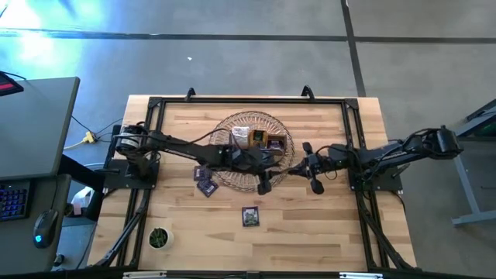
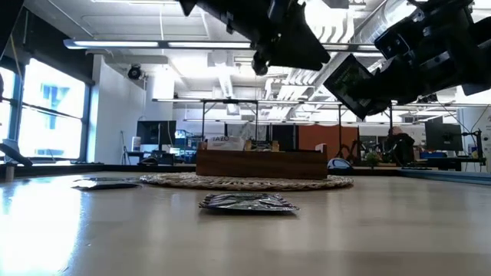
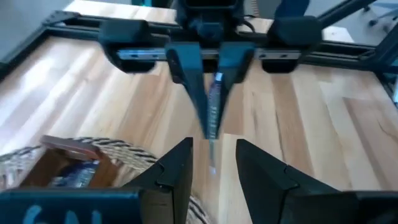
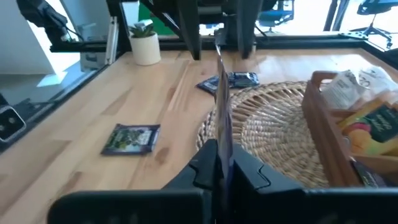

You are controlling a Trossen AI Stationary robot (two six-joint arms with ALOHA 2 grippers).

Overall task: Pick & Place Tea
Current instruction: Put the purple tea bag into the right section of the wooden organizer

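Note:
My right gripper (image 4: 222, 150) is shut on a tea sachet (image 4: 221, 93) that stands edge-on and is lifted clear, just off the right rim of the round woven basket (image 1: 232, 174). The sachet's free end points at my left gripper (image 3: 213, 146). That gripper is open and faces the right one (image 1: 298, 167). Its fingers stand on either side of the free end (image 3: 212, 158) without touching it. Three more sachets (image 1: 250, 217) (image 1: 205, 184) lie flat on the table. A brown wooden box (image 1: 260, 139) holding sachets sits in the basket. My right gripper pinches the sachet between its two fingers by one edge (image 4: 222, 140). The fingers lie level and come from the table's right. The sachet stands on edge, clear of table and basket, and sticks out past the fingertips toward the left gripper.
A small potted plant (image 1: 159, 238) stands near the table's near left corner. A black metal frame (image 1: 248, 99) runs round the table's far side and both arm bases. Bare wood lies along the near edge, right of the loose sachets (image 4: 132, 138).

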